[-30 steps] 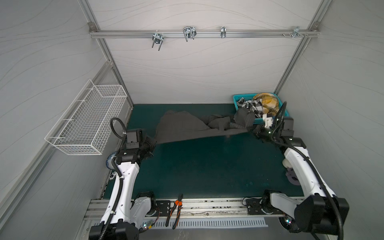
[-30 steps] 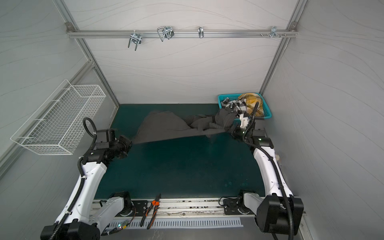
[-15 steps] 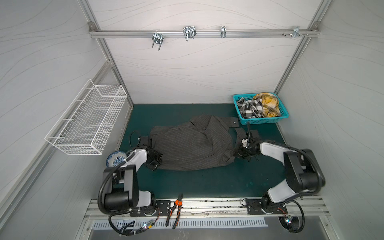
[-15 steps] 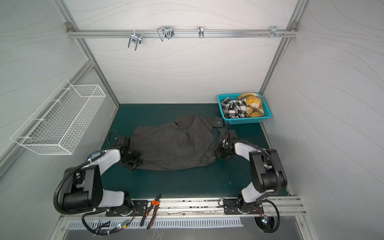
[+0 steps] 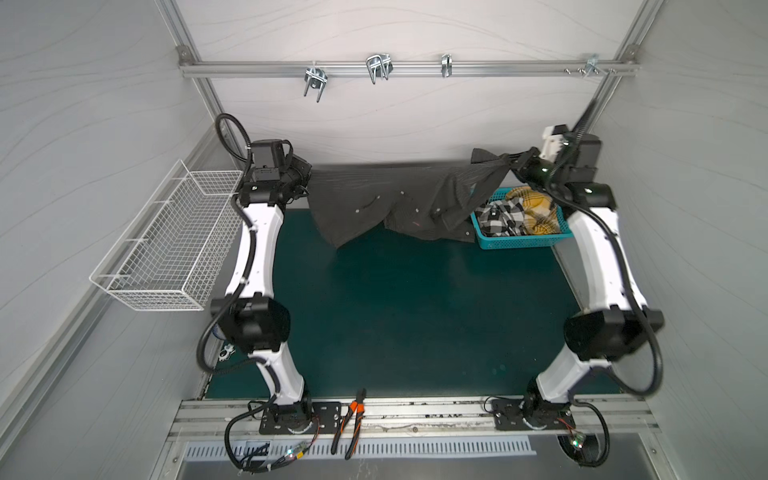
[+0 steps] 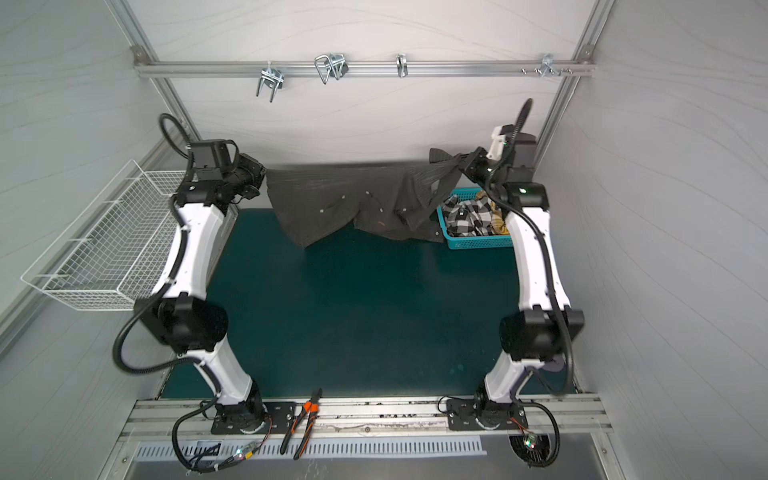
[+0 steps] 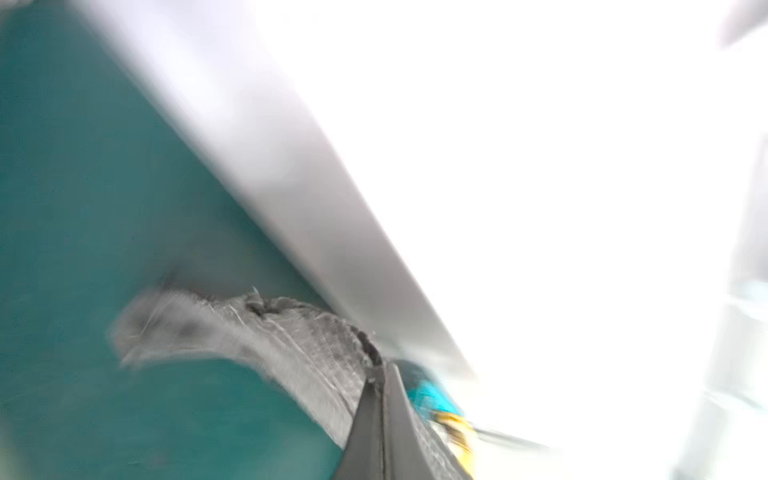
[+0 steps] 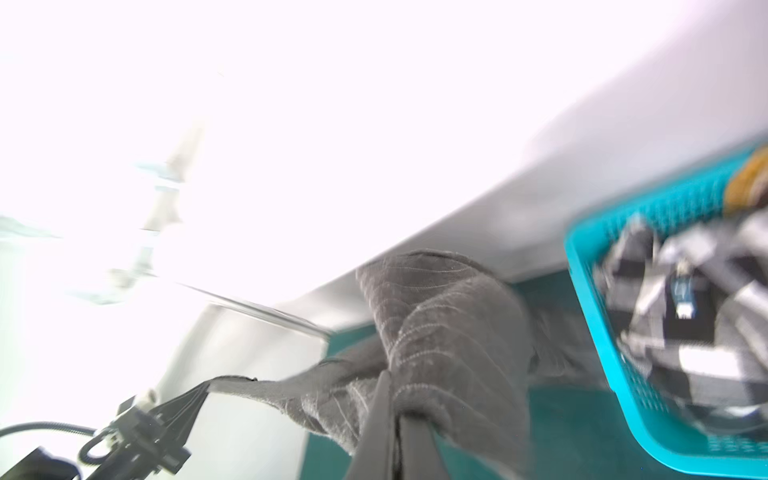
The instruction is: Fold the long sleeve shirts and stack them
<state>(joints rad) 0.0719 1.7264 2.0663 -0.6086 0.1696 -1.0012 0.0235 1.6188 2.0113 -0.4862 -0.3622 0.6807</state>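
Both top views: the shirt hangs stretched between the left gripper and right gripper, each clamped on one end. Its long axis runs left to right above the far edge of the mat, with the buttoned front facing the camera and the right end just beside the basket. Right wrist view only: pinstriped cloth bunched in closed jaws. The left wrist view is blurred, showing cloth at the fingertips.
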